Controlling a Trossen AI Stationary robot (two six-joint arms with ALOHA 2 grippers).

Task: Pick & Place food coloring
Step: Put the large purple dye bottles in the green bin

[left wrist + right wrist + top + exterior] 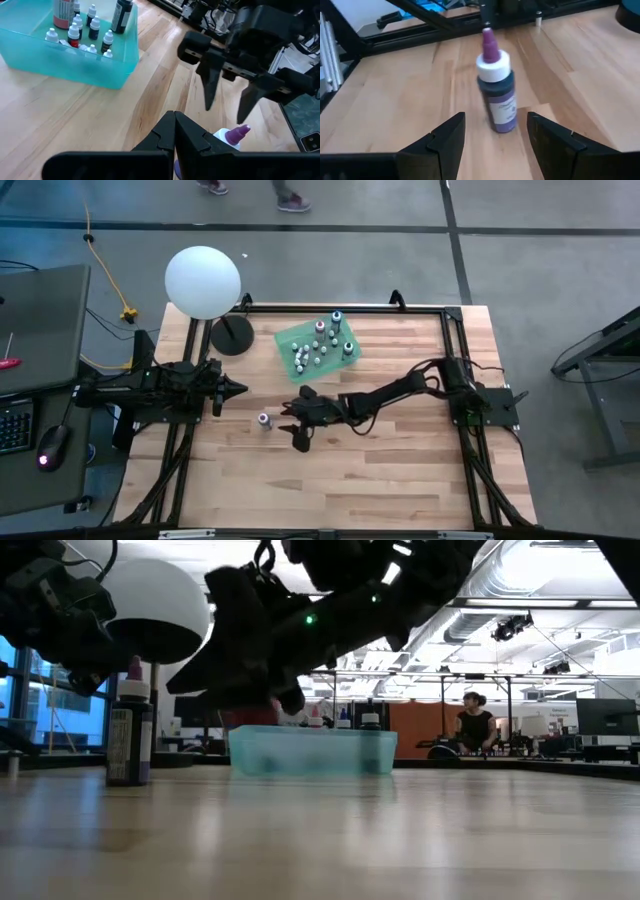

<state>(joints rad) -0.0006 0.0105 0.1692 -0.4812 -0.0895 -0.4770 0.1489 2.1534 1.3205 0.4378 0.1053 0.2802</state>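
Right gripper (296, 423) released, fingers spread, purple-tipped bottle (264, 420) upright just beside (untouched), left gripper (238, 389) clenched

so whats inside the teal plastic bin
The translucent teal plastic bin holds small dropper bottles with whitish caps, two taller dark bottles and a red-labelled one. Anything lying flat beneath them is hidden.

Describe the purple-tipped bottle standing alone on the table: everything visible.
The purple-tipped bottle is small, with a dark purple body, a pale printed label, a white collar cap and a pointed purple nozzle; it looks like plastic. It stands upright on the bare wooden table, apart from the teal bin that holds the other bottles. Nothing touches it: the right hand is open with its fingers either side, short of the bottle, and the left hand waits nearby, shut.
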